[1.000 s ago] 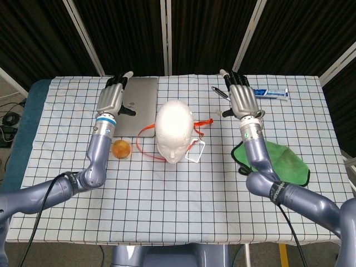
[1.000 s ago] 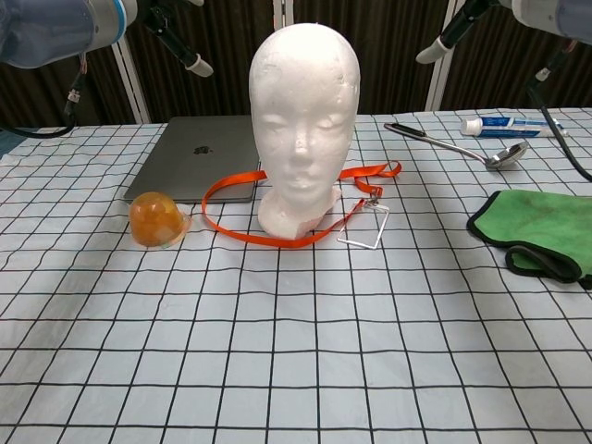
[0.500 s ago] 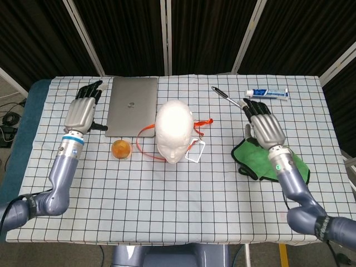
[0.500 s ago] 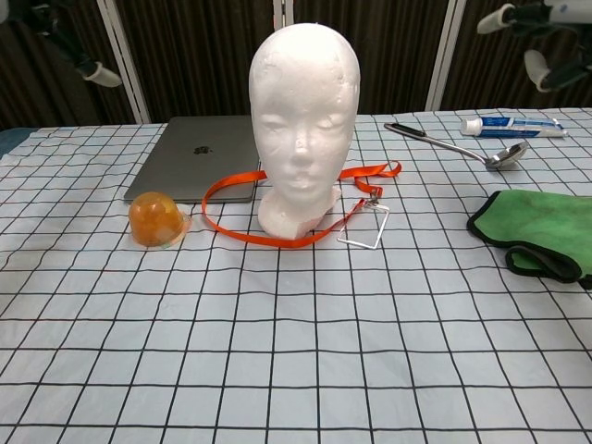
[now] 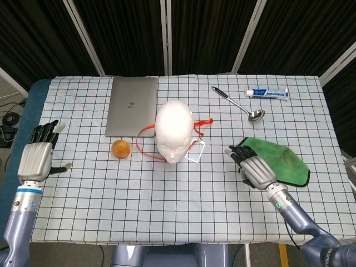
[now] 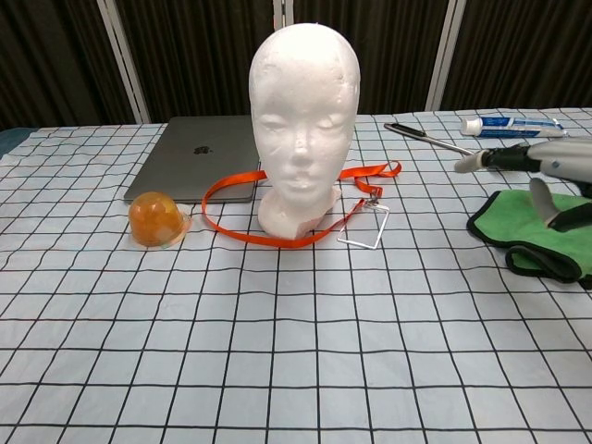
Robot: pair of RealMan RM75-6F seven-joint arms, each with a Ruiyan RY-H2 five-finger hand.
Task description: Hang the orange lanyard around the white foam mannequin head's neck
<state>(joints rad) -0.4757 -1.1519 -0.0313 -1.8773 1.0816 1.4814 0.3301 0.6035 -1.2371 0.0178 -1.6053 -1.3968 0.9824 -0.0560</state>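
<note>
The orange lanyard point(image 6: 242, 218) loops around the base of the white foam mannequin head point(image 6: 303, 120), flat on the worktop point(image 6: 296, 351), its clear badge holder point(image 6: 363, 225) just right of the head. Left of the head sit an orange cup point(image 6: 155, 218) and a laptop point(image 6: 205, 157). Both robot hands hold nothing: the left robot hand point(image 5: 36, 159), fingers spread, well out to the head's left, the right robot hand point(image 5: 253, 168), half closed, to its right, over a green cloth point(image 5: 283, 161).
</note>
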